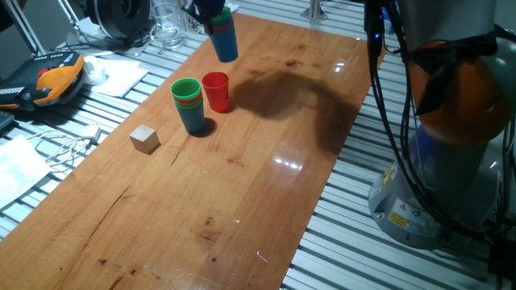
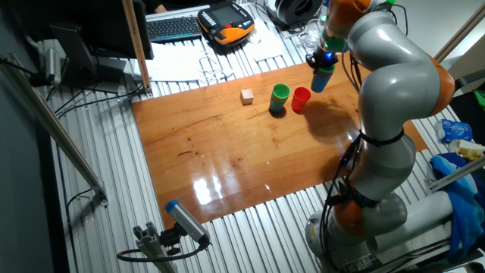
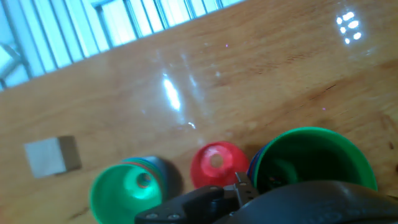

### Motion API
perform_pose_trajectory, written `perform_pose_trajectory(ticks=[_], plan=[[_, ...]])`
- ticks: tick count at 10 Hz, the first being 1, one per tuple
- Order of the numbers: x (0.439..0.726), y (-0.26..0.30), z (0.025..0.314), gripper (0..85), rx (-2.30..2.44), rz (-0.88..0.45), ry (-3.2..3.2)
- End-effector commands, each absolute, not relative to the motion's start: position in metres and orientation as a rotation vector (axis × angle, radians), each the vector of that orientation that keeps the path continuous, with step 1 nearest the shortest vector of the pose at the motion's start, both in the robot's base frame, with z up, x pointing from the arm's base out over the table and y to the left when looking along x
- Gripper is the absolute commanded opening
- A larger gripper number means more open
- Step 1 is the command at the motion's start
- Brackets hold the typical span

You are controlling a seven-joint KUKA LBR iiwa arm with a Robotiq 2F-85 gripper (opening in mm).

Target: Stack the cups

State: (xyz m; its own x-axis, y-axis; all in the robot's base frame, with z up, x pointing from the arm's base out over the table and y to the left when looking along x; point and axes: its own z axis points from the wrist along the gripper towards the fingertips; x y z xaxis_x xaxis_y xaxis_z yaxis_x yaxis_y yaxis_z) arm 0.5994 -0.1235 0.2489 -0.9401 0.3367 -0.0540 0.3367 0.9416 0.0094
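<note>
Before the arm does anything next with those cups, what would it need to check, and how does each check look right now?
1. Grip on the carried cups: the gripper holds a blue nest of cups with a green cup inside, lifted off the table. Ok.
2. Stack on the table: green-topped stack stands upright. Ok.
3. Red cup: upright beside that stack, mouth open. Ok.
4. Wooden cube: apart from the cups, out of the way. Ok.
5. Carried cups directly above a target cup: cannot tell.
6. How firmly the fingers pinch: cannot tell.
</note>
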Motion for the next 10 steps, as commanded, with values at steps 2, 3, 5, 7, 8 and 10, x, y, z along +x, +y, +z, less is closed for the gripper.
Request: perform_pose_trajectory(ticks=[2, 3, 5, 7, 8, 10], plan=[[0.602, -0.115, 0.236, 0.0, 0.554, -0.001, 3.001], [0.604, -0.114, 0.223, 0.0, 0.557, 0.016, 2.976], [0.608, -0.108, 0.208, 0.0, 0.580, 0.039, 2.947], [0.605, -0.098, 0.199, 0.0, 0.616, 0.031, 2.923], [0.604, -0.095, 0.198, 0.0, 0.629, 0.028, 2.918], [0.603, -0.094, 0.198, 0.0, 0.631, 0.028, 2.924]])
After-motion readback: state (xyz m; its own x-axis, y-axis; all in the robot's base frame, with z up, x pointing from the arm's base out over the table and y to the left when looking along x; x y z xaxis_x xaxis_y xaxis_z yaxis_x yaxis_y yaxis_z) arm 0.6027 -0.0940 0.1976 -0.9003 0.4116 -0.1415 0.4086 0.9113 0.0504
